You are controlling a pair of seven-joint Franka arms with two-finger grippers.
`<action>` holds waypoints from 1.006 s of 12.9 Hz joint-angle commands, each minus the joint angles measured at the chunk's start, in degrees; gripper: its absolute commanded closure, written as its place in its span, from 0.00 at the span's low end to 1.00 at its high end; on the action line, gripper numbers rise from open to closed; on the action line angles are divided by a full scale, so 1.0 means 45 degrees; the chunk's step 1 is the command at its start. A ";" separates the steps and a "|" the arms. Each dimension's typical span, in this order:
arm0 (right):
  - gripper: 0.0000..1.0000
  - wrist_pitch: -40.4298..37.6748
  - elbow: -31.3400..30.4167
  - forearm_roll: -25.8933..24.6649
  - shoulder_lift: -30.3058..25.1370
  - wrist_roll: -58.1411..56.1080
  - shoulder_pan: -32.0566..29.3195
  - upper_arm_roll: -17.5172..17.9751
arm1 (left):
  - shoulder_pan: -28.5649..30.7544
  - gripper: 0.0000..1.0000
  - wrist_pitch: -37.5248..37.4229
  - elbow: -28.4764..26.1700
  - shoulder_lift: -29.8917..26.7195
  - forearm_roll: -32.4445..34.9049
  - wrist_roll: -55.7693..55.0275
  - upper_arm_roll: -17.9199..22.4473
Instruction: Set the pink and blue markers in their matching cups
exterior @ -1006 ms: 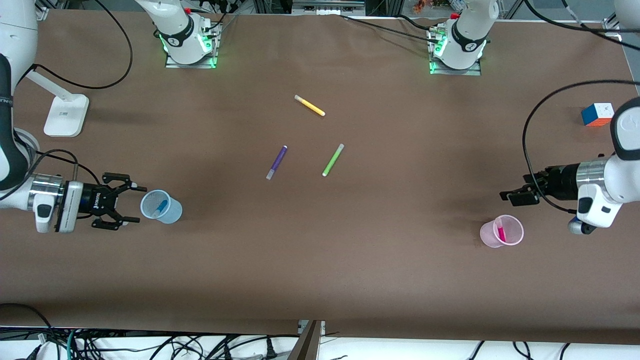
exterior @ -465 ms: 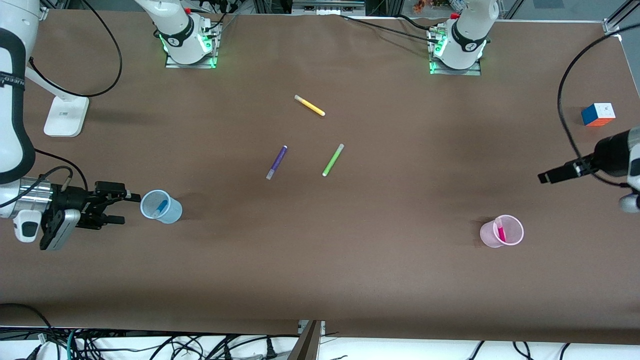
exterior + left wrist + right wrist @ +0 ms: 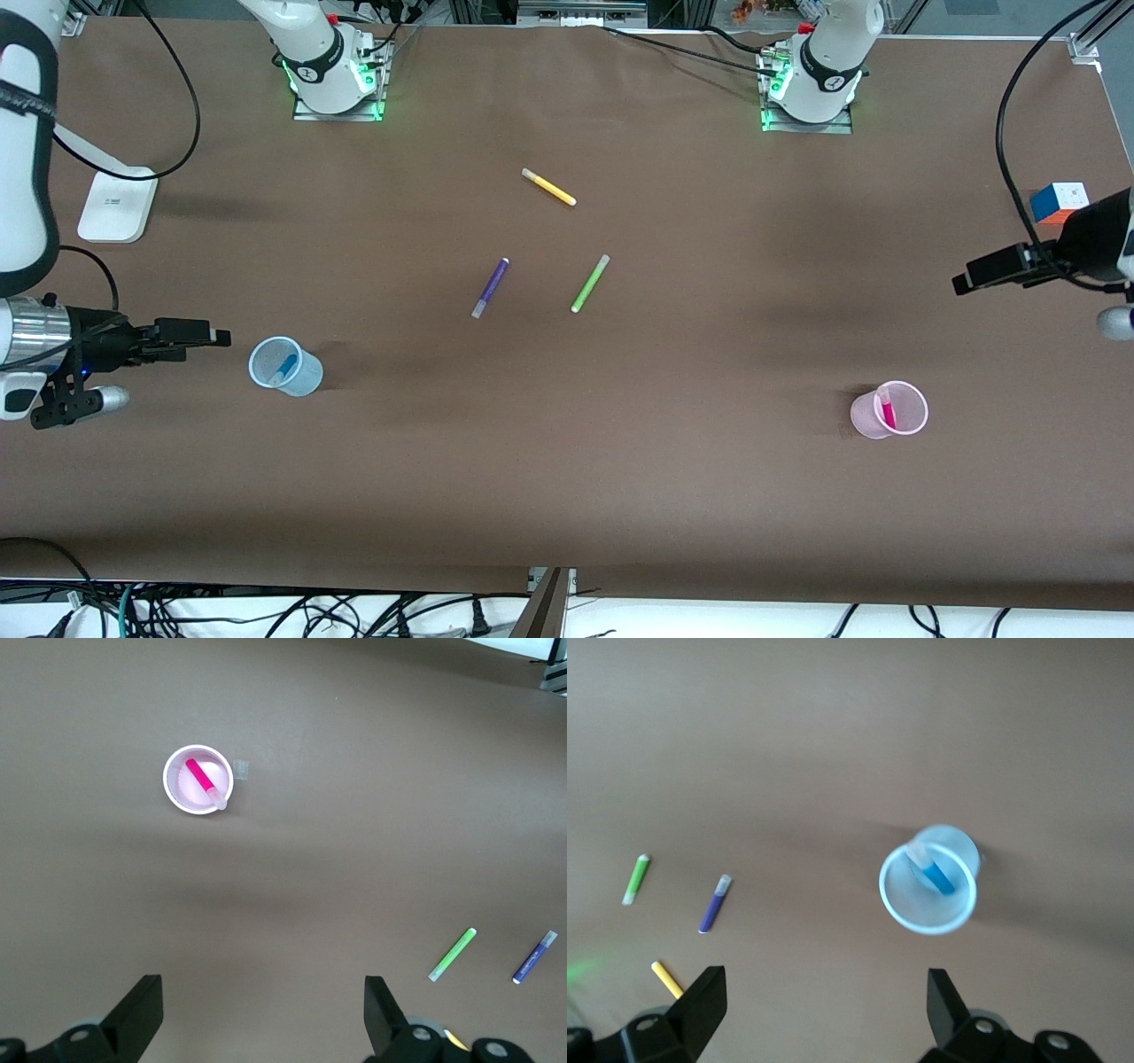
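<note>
Here, the pink marker (image 3: 886, 412) is seen standing tilted inside the pink cup (image 3: 889, 410), in the lower right of the front view, toward the left arm's end of the counter (image 3: 673, 461). The blue marker (image 3: 284, 366) is seen leaning inside the blue cup (image 3: 285, 366), at the left of the same view, toward the right arm's end. Both cups stand upright and well apart from each other.

The right hand (image 3: 202, 337) is held high above the counter, apart from the blue cup; in the right wrist view its fingers (image 3: 697, 1008) are spread wide and nothing is held between them. The left hand (image 3: 979, 273) is held over the counter at the right edge of the front view, well apart from the pink cup; its fingers (image 3: 140, 1016) are likewise spread and empty.

Three pens lie flat in the middle of the counter: a purple pen (image 3: 490, 288) beside a green pen (image 3: 590, 283), and a yellow pen (image 3: 548, 187) farther from the front camera. A colour cube (image 3: 1058, 202) sits near the left hand, and a white stand (image 3: 116, 205) rests at the upper left.
</note>
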 commanded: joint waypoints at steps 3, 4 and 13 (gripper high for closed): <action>0.00 -0.0253 -0.2242 -0.3086 -0.2731 0.2416 0.0417 0.0340 | -0.1149 0.00 0.1282 -0.3831 -0.2844 0.1115 0.2345 0.0877; 0.00 -0.0078 -0.3064 -0.3809 -0.3552 0.2806 0.0417 0.0672 | -0.2179 0.00 0.1595 -0.4478 -0.3275 0.1096 0.2390 0.1868; 0.00 0.1448 -0.6999 -0.4109 -0.7992 0.3161 0.0358 0.0831 | -0.5491 0.00 0.0775 -0.4738 -0.3767 0.0196 0.4304 0.5804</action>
